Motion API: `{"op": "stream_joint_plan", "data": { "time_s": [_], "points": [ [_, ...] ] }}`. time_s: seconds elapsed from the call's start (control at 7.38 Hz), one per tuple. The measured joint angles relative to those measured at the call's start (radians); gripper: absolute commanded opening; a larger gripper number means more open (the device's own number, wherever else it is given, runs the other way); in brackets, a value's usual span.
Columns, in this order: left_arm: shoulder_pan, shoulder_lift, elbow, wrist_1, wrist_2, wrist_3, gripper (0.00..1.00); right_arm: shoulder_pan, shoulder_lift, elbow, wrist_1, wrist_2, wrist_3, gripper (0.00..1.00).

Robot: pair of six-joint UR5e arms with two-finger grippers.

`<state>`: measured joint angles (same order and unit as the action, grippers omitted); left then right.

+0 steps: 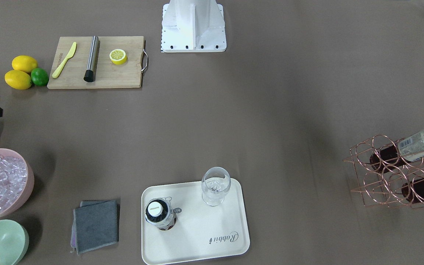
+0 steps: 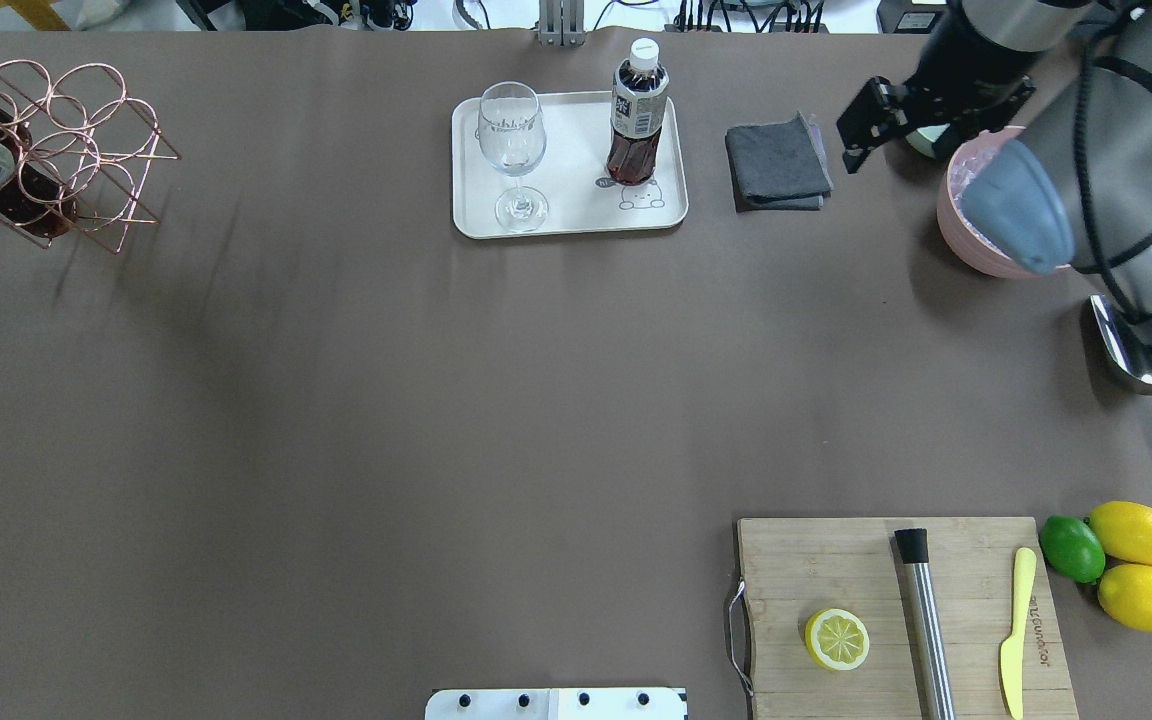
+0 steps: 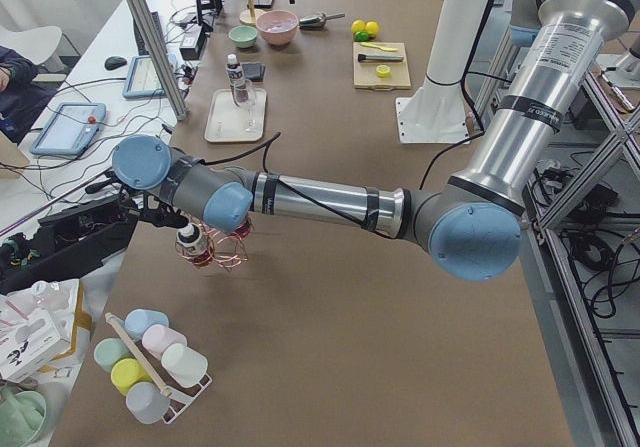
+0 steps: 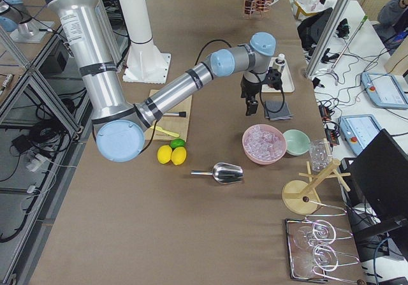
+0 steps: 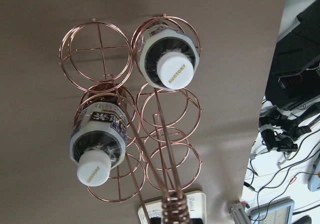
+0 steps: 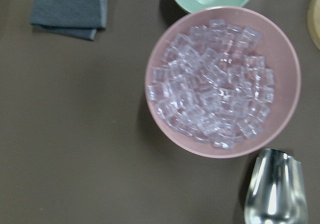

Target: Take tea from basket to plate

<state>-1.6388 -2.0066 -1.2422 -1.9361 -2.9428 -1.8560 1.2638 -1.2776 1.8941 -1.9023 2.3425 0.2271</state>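
Basket handle coil [image 5: 176, 211] partly off-frame

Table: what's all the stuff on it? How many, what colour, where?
basket: one, rose-gold wire, table end
plate: one, cream, far edge middle
tea bottles: three, brown; one upright on plate, two in basket
wine glass: one, clear, on plate
cloth: one, grey, beside plate
pink bowl: one, holds ice; green bowl: one, beside it
scoop: one, silver, by pink bowl
cutting board: one, wooden, holds lemon half, yellow knife, steel rod
lemons: two, yellow; lime: one, green; beside board
left pincer: over basket
right pincer: near pink bowl
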Motion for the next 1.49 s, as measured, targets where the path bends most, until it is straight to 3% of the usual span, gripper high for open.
{"op": "stream_joint_plan", "data": {
  "time_s": [0.54,1.08,1.49],
  "points": [
    [-0.004,-0.032,0.087,-0.001,-0.002,0.016,0.0,0.181,-0.247,0.013,-0.015,0.031,-0.238,0.99],
    [0.006,-0.033,0.117,-0.001,0.001,0.05,0.0,0.279,-0.327,0.01,-0.011,0.022,-0.266,0.99],
    [0.017,-0.031,0.122,-0.003,0.004,0.059,0.0,0.316,-0.33,0.003,-0.009,-0.005,-0.278,0.99]
  ]
}}
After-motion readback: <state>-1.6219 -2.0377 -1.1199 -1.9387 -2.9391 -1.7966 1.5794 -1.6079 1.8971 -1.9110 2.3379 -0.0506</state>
